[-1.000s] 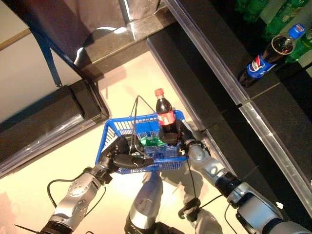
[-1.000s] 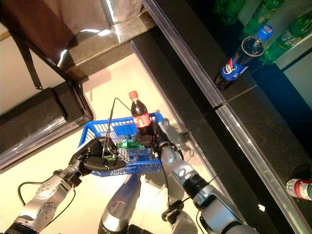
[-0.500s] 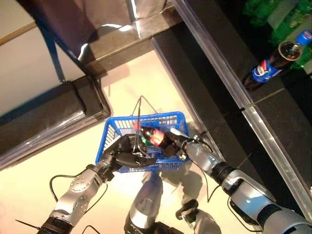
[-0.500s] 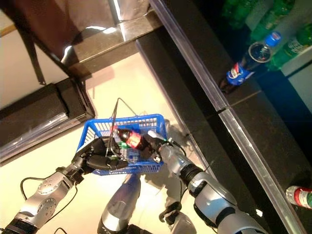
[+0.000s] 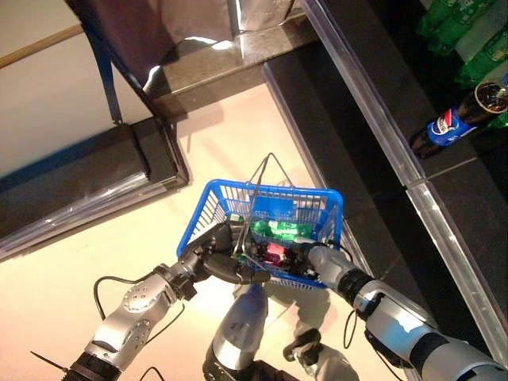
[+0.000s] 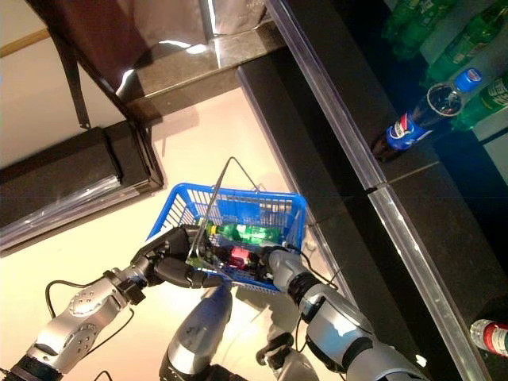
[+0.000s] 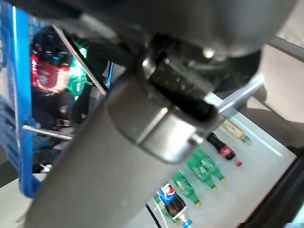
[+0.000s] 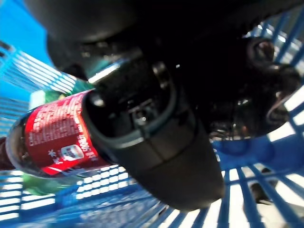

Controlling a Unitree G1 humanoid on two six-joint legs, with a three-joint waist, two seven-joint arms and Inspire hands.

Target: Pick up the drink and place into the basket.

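Note:
A blue plastic basket (image 5: 270, 189) with wire handles hangs above the pale floor, and my left hand (image 5: 216, 255) is curled round a handle. My right hand (image 5: 316, 258) reaches inside the basket from the right. It is shut on a cola bottle (image 8: 50, 138) with a red label (image 5: 274, 252); the bottle lies on its side low in the basket. A green bottle (image 5: 282, 230) lies in the basket beside it. The left wrist view shows the cola bottle (image 7: 47, 71) past the blue rim (image 7: 20, 123).
A black counter with a metal rail (image 5: 373, 119) runs along the right. A blue-labelled cola bottle (image 5: 451, 121) and green bottles (image 5: 460, 36) stand on the shelf beyond it. A red-capped bottle (image 6: 488, 333) lies at the lower right. A dark low cabinet (image 5: 79, 186) is at the left.
My right hand has tipped the cola bottle from upright over the basket and lowered it inside, lying flat. The camera has shifted. My left hand still holds the basket.

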